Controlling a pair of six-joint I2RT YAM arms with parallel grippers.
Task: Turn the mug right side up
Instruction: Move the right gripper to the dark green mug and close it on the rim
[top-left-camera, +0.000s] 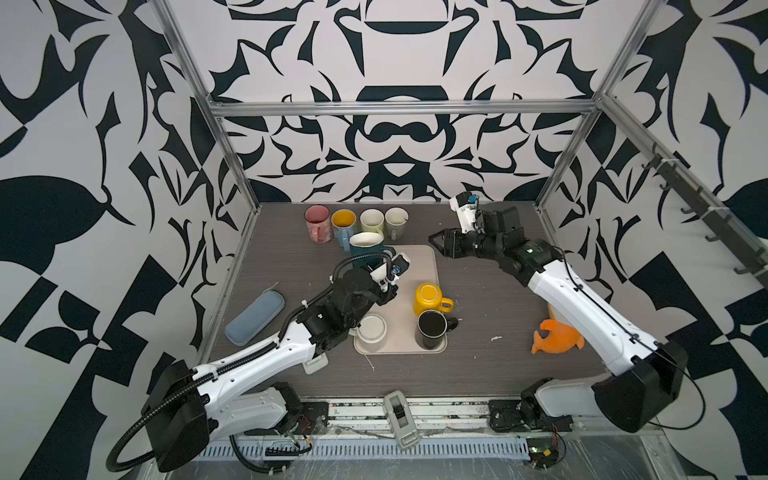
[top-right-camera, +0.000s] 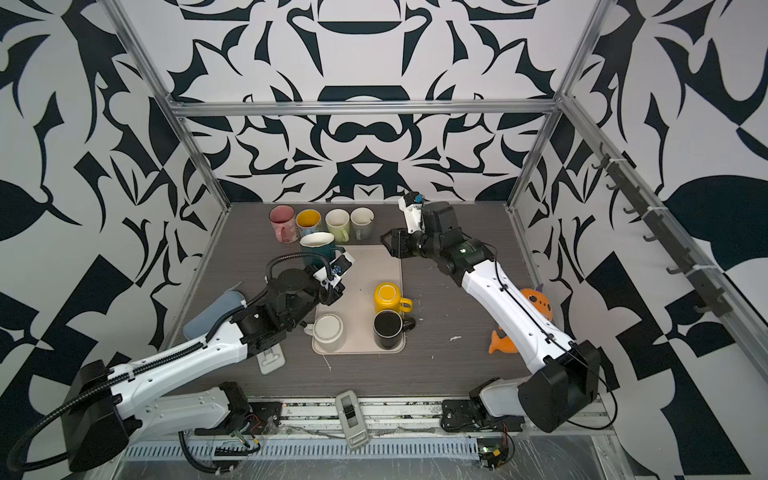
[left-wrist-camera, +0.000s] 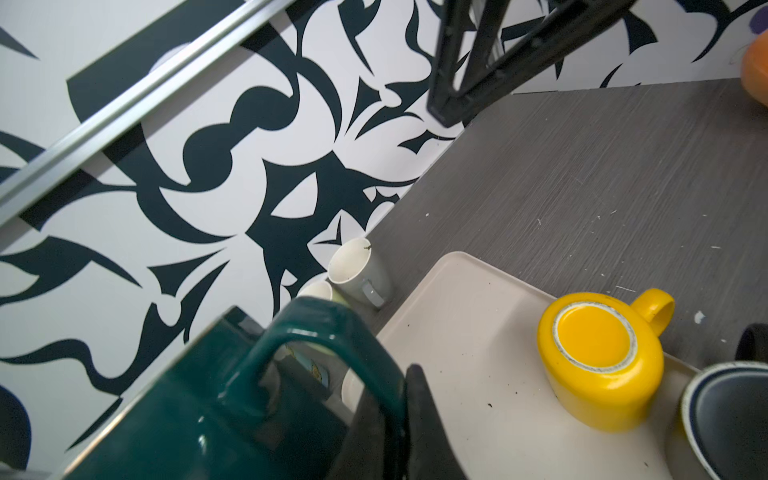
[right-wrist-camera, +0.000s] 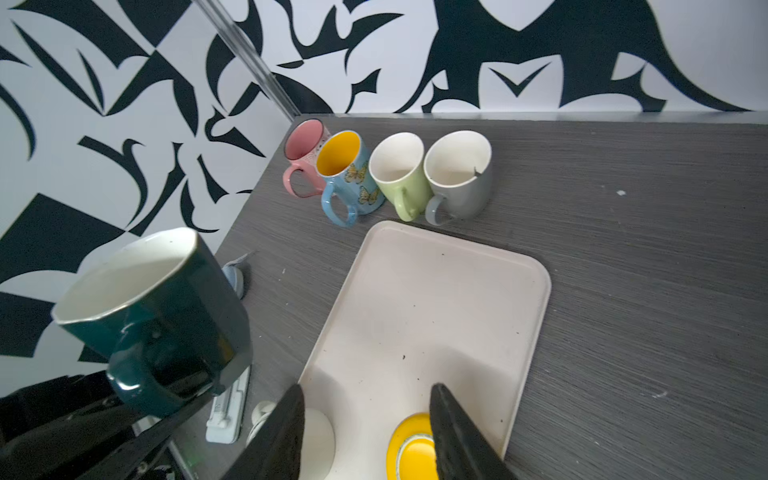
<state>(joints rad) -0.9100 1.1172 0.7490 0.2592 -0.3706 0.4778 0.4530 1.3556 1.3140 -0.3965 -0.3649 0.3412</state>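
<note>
The dark green mug hangs in the air over the tray's far left corner, its white inside facing up and slightly tilted. My left gripper is shut on its handle, and the mug also shows in the right wrist view. My right gripper stands open above the far right of the beige tray, holding nothing. A yellow mug and a white mug stand upside down on the tray.
A black mug stands upright on the tray. Pink, blue, green and grey mugs line the back. A blue case lies left, an orange toy right, a tape dispenser in front.
</note>
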